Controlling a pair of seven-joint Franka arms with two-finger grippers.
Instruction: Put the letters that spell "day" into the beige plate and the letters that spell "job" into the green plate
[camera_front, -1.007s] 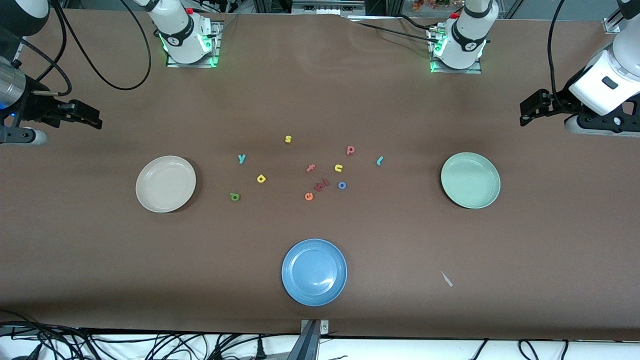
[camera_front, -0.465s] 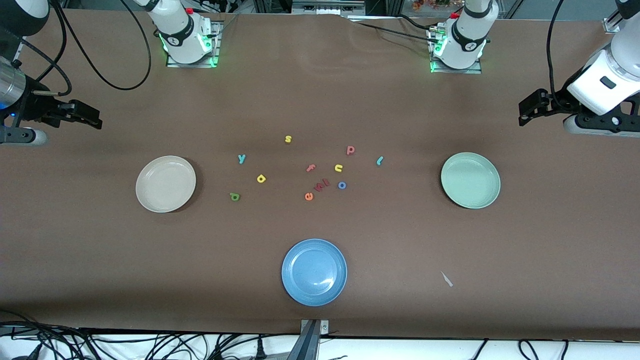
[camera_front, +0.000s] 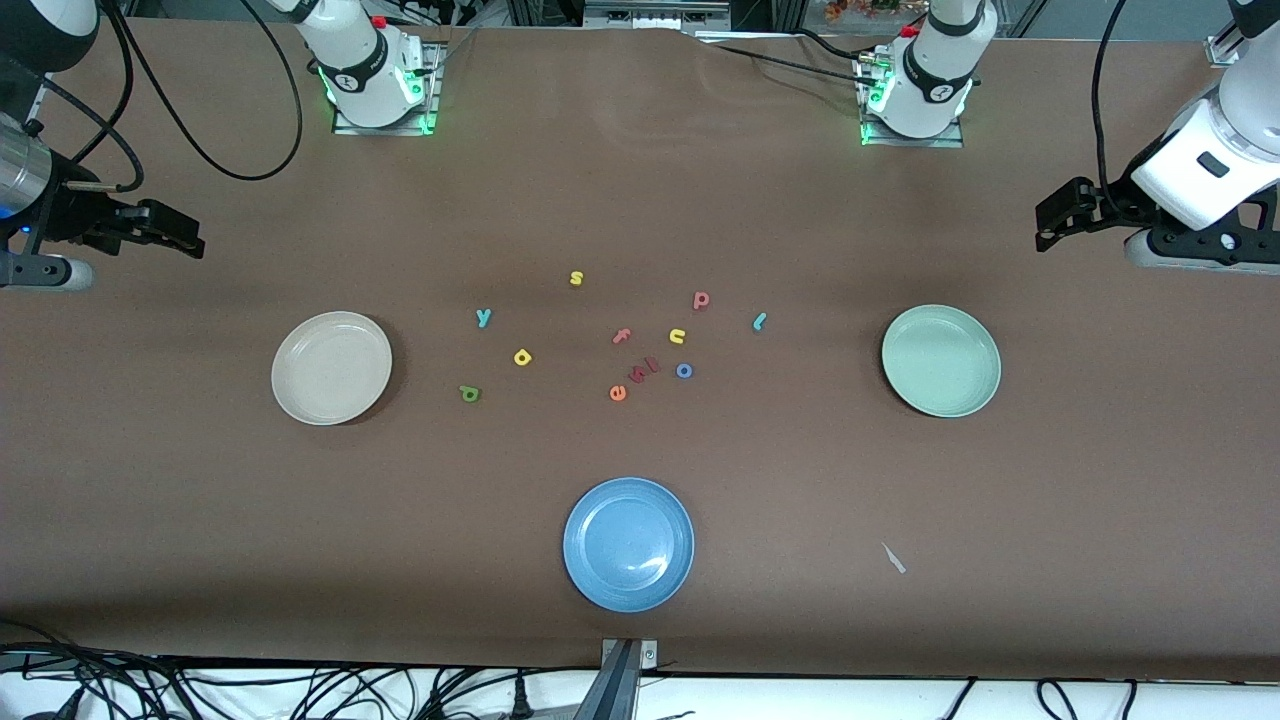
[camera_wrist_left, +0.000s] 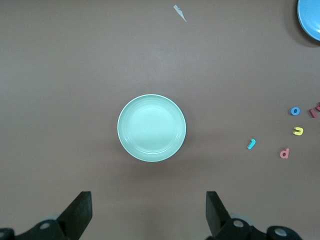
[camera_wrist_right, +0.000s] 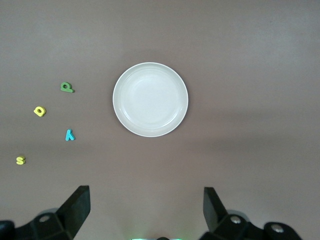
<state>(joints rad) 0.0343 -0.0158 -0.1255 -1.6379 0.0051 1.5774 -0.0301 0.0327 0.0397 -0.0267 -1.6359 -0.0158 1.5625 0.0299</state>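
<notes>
Right now all six task letters lie loose on the brown table (camera_front: 640, 200), none in a plate. The green "d" (camera_front: 469, 394), yellow "a" (camera_front: 522, 357) and teal-blue "y" (camera_front: 484, 317) form a slanting row beside the beige plate (camera_front: 300, 395), which sits toward the right arm's end; the "d" is nearest the front camera, the "y" farthest. The dark pink "b" (camera_front: 701, 299), teal "j" (camera_front: 759, 321) and blue "o" (camera_front: 684, 371) sit toward the green plate (camera_front: 985, 385) at the left arm's end, the "j" closest to that plate.

Among them lie other letters (not part of either word): a yellow "s" (camera_front: 576, 278), a pink "f" (camera_front: 621, 336), a yellow "u" (camera_front: 677, 336), an orange "e" (camera_front: 617, 393) and a dark red piece (camera_front: 645, 369) just beside the "e". A blue plate (camera_front: 590, 580) lies nearest the front camera, and a small pale scrap (camera_front: 893, 559) lies well apart from it.

The left gripper (camera_wrist_left: 148, 212) hangs over bare table by the green plate, fingers spread wide and holding nothing. The right gripper (camera_wrist_right: 146, 210) hangs over bare table by the beige plate, likewise released and bare.
</notes>
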